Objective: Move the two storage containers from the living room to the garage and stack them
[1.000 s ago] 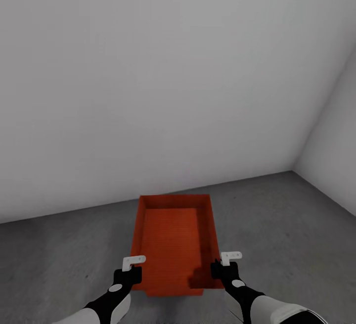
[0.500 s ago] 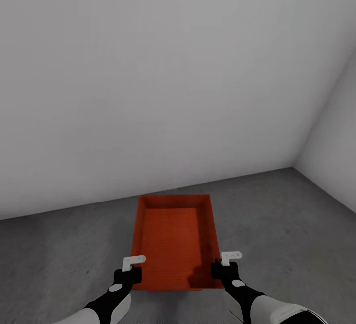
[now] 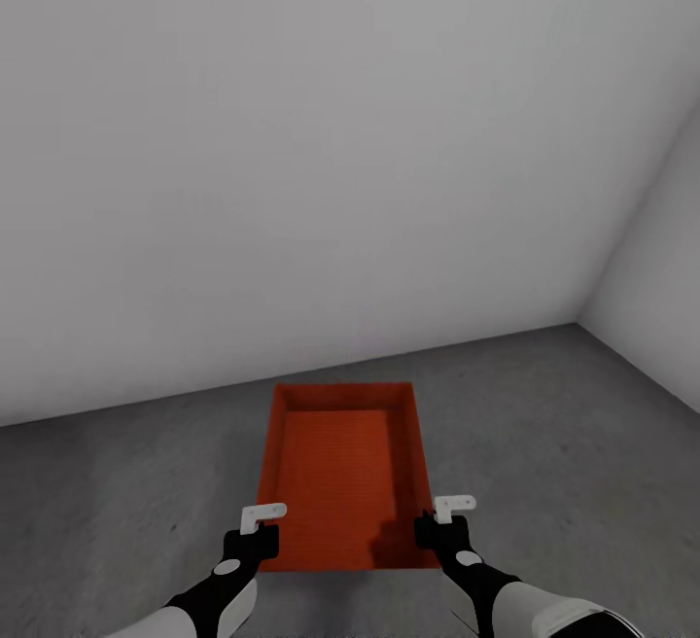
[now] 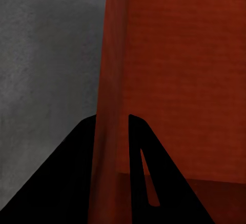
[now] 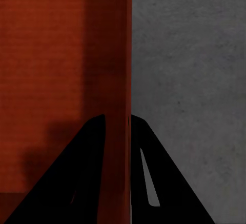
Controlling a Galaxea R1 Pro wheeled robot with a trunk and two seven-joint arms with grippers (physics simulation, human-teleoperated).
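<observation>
Container (image 3: 342, 468) sits low at six o'clock over the garage floor (image 3: 117, 492), left gripper (image 3: 255, 533) and right gripper (image 3: 439, 521) each clamping a side wall. Judging by this, only setting it down on the first bin remains.

The floor (image 3: 564, 443) is dull grey concrete with faint mottled patches and small dark specks. In the head view it runs back to a pale grey wall (image 3: 292, 181) and, on the right, to a second pale wall (image 3: 661, 317), the two meeting in a corner. An open orange-red bin (image 3: 340, 473) sits low over this floor, its long sides running away from the robot; whether its base touches the other bin beneath it cannot be told. In both wrist views the same grey concrete (image 4: 46, 65) (image 5: 189, 70) shows just beside the bin's side walls.
</observation>
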